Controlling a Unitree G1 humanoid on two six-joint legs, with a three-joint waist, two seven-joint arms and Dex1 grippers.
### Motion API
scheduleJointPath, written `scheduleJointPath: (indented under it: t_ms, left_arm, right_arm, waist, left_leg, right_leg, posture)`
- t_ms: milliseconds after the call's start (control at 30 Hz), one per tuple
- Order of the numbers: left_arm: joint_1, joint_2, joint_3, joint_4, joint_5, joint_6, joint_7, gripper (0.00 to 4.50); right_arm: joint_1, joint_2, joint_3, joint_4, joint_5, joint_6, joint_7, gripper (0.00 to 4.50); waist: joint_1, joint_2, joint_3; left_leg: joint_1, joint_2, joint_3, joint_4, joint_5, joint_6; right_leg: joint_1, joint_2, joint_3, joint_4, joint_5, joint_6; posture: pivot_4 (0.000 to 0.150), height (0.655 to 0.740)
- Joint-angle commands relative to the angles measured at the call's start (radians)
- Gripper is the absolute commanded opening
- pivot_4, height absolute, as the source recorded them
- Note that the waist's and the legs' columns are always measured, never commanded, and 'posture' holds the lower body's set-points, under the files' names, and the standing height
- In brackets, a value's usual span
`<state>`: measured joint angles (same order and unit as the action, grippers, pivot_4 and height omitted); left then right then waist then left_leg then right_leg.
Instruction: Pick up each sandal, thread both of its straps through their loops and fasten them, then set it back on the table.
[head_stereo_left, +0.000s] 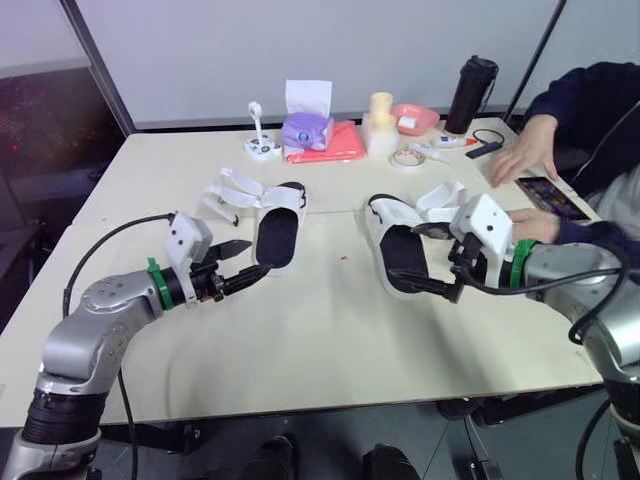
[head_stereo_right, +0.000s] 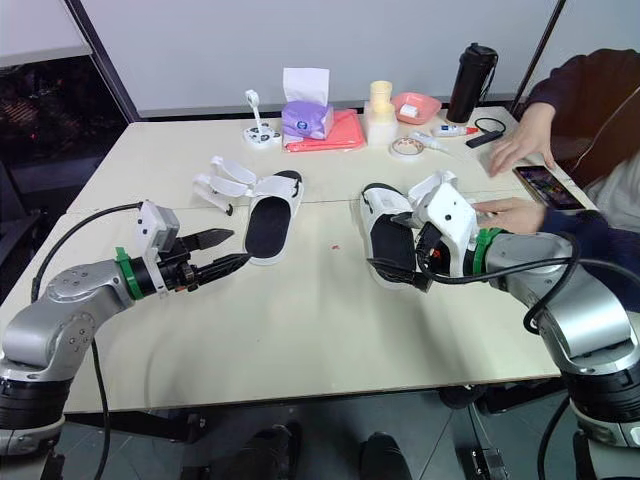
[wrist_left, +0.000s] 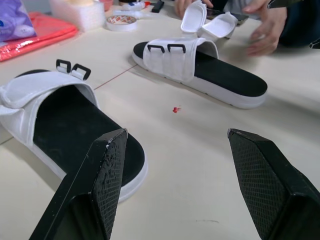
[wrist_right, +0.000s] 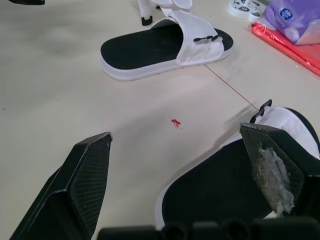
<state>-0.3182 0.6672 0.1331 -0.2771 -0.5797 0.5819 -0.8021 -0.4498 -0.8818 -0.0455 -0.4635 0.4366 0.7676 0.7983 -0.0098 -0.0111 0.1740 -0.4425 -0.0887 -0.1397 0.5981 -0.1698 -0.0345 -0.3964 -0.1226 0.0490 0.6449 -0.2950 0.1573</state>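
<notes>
On the beige wooden table (head_stereo_left: 330, 350) the left sandal (head_stereo_left: 278, 232), a white slide with a black footbed, is laid near the middle, its two straps unfastened and spread toward the left edge. The right sandal (head_stereo_left: 398, 250), of the same kind, is laid beside it toward the right edge, straps also opened. A small red speck (head_stereo_left: 343, 258) is seen between them. The left gripper (head_stereo_left: 252, 258) is held just beside the left sandal's heel, jaws released and empty. The right gripper (head_stereo_right: 388, 240) is held at the right sandal's heel part, jaws spread wide, nothing grasped. A person's hand (head_stereo_left: 527, 150) is rested at the far right corner
</notes>
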Motion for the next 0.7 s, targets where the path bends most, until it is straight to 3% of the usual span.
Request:
scheduleJointPath:
  t_ms: [33,200,700]
  left_arm:
    - [0.009,0.007,0.027,-0.031,0.011,-0.026,0.013,3.31]
    - [0.005,0.007,0.038,-0.047,-0.041,0.024,0.016,3.31]
    - [0.019,0.002,0.032,-0.059,-0.034,0.015,0.030,3.31]
  right_arm:
    - [-0.017,0.000,-0.002,-0.008,-0.007,-0.014,-0.004,4.43]
    - [-0.025,0.004,0.003,-0.009,-0.008,-0.010,-0.013,4.43]
    - [-0.047,0.034,0.040,0.024,-0.084,-0.042,-0.065,4.43]
  waist:
    - [0.000,0.000,0.000]
    - [-0.001,0.000,0.000]
    - [-0.001,0.000,0.000]
  left_leg:
    - [0.000,0.000,0.000,0.000,0.000,0.000]
    - [0.000,0.000,0.000,0.000,0.000,0.000]
    - [0.000,0.000,0.000,0.000,0.000,0.000]
  right_leg:
    - [0.000,0.000,0.000,0.000,0.000,0.000]
    - [0.000,0.000,0.000,0.000,0.000,0.000]
    - [0.000,0.000,0.000,0.000,0.000,0.000]
  posture:
    - [0.150,0.7344]
    - [0.150,0.7344]
    - [0.150,0.7344]
